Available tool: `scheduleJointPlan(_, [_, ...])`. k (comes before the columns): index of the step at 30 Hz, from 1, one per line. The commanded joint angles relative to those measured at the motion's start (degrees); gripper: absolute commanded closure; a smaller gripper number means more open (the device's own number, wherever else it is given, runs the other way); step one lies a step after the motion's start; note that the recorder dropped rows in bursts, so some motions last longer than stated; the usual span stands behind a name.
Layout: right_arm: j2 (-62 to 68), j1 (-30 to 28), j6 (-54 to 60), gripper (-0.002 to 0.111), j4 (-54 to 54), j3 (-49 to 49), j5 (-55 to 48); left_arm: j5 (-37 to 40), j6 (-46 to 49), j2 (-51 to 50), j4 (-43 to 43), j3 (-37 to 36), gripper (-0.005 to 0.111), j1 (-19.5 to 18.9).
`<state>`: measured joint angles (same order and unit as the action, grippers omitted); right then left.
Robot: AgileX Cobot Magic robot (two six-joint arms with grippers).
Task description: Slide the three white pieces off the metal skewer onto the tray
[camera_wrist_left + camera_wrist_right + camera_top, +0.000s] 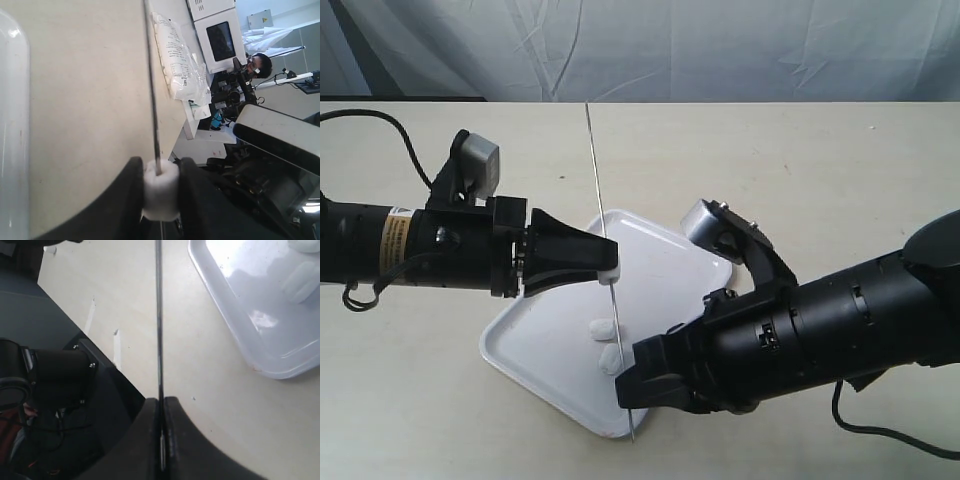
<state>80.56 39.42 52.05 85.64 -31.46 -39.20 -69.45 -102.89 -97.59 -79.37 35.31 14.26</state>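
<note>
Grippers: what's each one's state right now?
Left gripper: closed on one white piece.
Right gripper: closed on the metal skewer.

No legible text found. Yellow label (393,238) on my left arm (450,255): print too small to read. Printed plastic bag (177,55): lettering blurred, unreadable.

exterior high; wrists close along skewer (597,180)
</note>
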Motion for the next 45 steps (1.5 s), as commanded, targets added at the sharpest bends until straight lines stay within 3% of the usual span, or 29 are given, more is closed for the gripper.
scheduleJointPlan(1, [0.0, 0.0, 0.9, 0.109, 0.2, -0.3, -0.6, -0.5, 0.3, 0.5, 0.4, 0.2, 0.093, 0.3])
scheduleJointPlan(22, [0.0, 0.0, 1.9, 0.109, -1.8, 8.1, -7.2, -0.5, 7.2, 0.5, 13.5, 0.2, 0.093, -0.1])
scheduleJointPlan(32, [0.0, 0.0, 2.3, 0.109, -2.1, 13.1, -10.0, 6.6, 13.0, 0.5, 23.5, 0.2, 0.093, -1.9])
scheduleJointPlan(39, [0.0, 0.0, 2.3, 0.109, -2.3, 13.1, -11.0, 9.6, 13.1, 0.5, 18.5, 0.2, 0.095, -7.0])
scheduleJointPlan(45, [0.0, 0.0, 2.3, 0.109, 0.4, 11.9, -5.9, 19.9, 12.6, -0.2, 0.5, 0.2, 0.096, -6.1])
